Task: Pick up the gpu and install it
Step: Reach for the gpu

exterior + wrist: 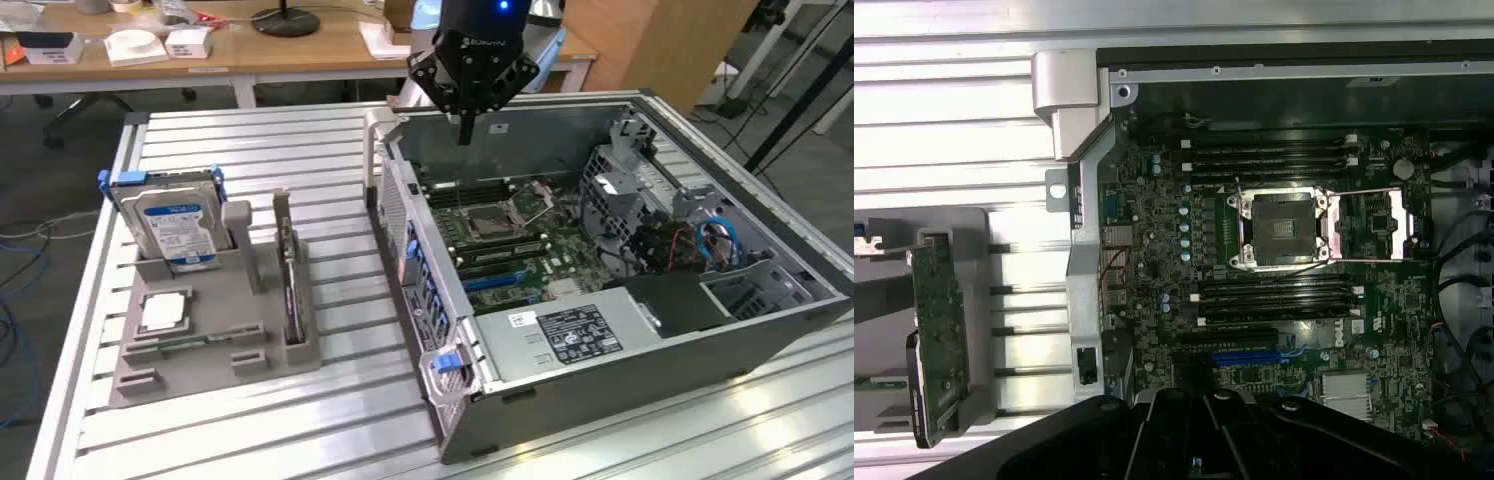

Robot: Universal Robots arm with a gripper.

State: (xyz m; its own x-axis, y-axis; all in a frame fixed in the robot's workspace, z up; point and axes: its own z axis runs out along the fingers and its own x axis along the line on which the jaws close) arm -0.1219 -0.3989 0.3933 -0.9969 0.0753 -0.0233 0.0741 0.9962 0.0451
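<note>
One gpu [287, 268] in this shot, and it's standing on its long edge in a slot of the grey holder [214, 365], on the side of the holder closest to the PC case [641, 350]. Nothing is touching it. From the wrist view you mostly see its green board face. Just to the exterior view's left of it, a blue-labelled hard drive [176, 228] stands upright in the same holder, with a cpu chip [162, 312] lying flat in front of the drive and a narrow memory stick [187, 345] standing on its long edge next to that. The holder sits on the slatted aluminium desk [267, 150], right beside the case, which lies on its side with the panel off. The claw [465, 132] hangs over the far end of the case, well apart from the gpu, fingers pressed together and carrying nothing. Under it is the motherboard [521, 250], with the cpu socket [1284, 228] in the middle, memory slots on both sides of it, and a blue expansion slot [1244, 355] a bit further along the board. At the near end of the case there's a power supply [577, 335] with a white-and-black label on top, and a bundle of blue cables [718, 240] sits toward the exterior view's right.
</note>
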